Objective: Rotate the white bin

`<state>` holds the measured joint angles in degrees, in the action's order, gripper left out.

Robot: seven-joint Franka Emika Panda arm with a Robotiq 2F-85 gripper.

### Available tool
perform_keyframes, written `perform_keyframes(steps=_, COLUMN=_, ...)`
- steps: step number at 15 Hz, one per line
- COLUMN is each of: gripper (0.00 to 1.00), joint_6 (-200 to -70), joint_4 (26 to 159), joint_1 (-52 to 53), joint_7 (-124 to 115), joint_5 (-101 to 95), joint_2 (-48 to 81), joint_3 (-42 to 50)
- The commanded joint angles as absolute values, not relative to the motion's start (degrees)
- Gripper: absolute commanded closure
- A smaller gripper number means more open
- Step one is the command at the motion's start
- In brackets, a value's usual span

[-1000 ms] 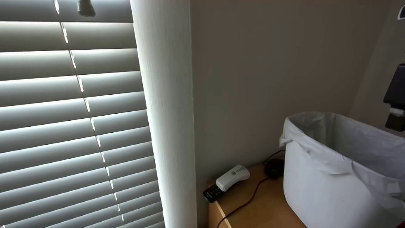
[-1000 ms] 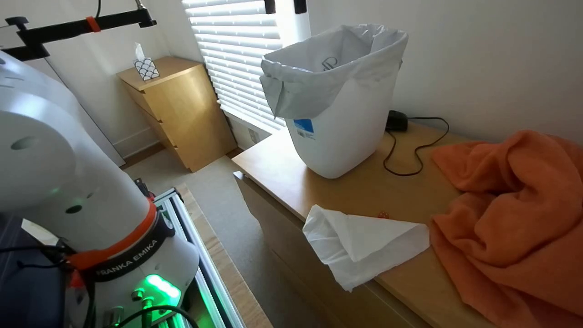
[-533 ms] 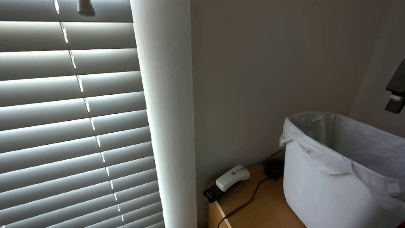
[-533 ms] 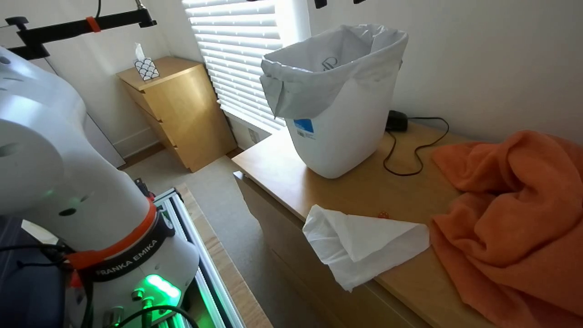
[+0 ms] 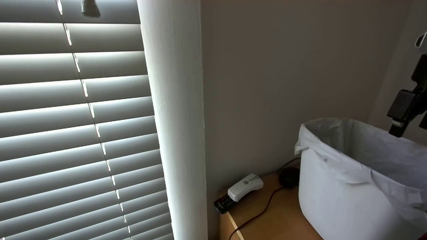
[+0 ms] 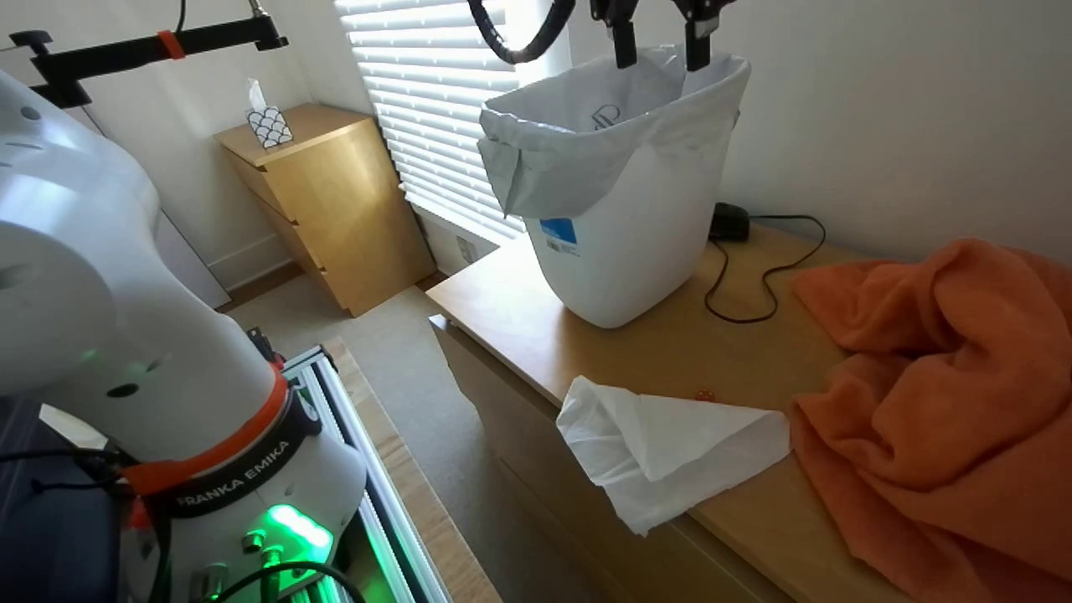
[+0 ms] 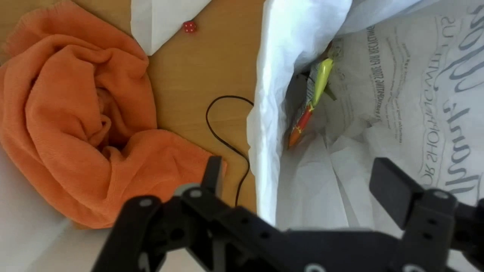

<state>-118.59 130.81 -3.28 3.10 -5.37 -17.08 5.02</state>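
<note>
The white bin (image 5: 343, 196) stands upright on the wooden dresser top, its crinkled bag folded over the rim. It also shows in an exterior view (image 6: 645, 251), with a small blue label (image 6: 559, 233) on its side. My gripper (image 6: 662, 57) is open and empty above the bin's wall-side end; it also shows in an exterior view (image 5: 411, 126). In the wrist view, the gripper (image 7: 297, 170) has its fingers wide apart. The bagged rim (image 7: 269, 124) runs between them, one finger over the outside, one over the inside. I cannot see contact. A colourful wrapper (image 7: 310, 102) lies inside.
An orange cloth (image 6: 946, 385) and a white paper (image 6: 670, 444) lie on the dresser (image 6: 720, 360). A black adapter (image 6: 730, 223) with a cord sits beside the bin near the wall. A white remote (image 5: 246, 187), a black remote (image 5: 224, 204) and a red die (image 7: 189, 26) are nearby.
My gripper has come down toward the bin's rim and moved sideways over its wall-side end. The fingers stay open. The bin has not moved.
</note>
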Motion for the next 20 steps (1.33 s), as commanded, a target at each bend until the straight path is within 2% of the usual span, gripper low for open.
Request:
perform_keyframes(steps=1, gripper=0.0, joint_6=-119.73, joint_4=130.26, joint_1=-3.76, joint_7=4.57, joint_5=-5.05, joint_2=-13.99, joint_3=5.36)
perform_keyframes(steps=5, gripper=0.0, joint_6=-118.08, joint_4=128.42, joint_1=-3.96, joint_7=1.97, joint_5=-3.68, joint_2=-10.77, joint_3=5.08)
perform_keyframes(steps=6, gripper=0.05, joint_6=-117.64, joint_4=127.92, joint_1=-3.98, joint_7=0.48, joint_5=-2.98, joint_2=-10.03, joint_3=4.9)
perform_keyframes(steps=16, gripper=0.85, joint_6=-110.56, joint_4=124.47, joint_1=-4.22, joint_7=-26.88, joint_5=-3.82, joint_2=-6.52, joint_3=2.76)
perform_keyframes(steps=18, gripper=0.98, joint_6=-108.91, joint_4=124.14, joint_1=-4.11, joint_7=-31.3, joint_5=-3.89, joint_2=-6.68, joint_3=2.34)
perform_keyframes(steps=20, gripper=1.0, joint_6=-107.67, joint_4=124.1, joint_1=-4.05, joint_7=-36.92, joint_5=-4.06, joint_2=-7.04, joint_3=1.65)
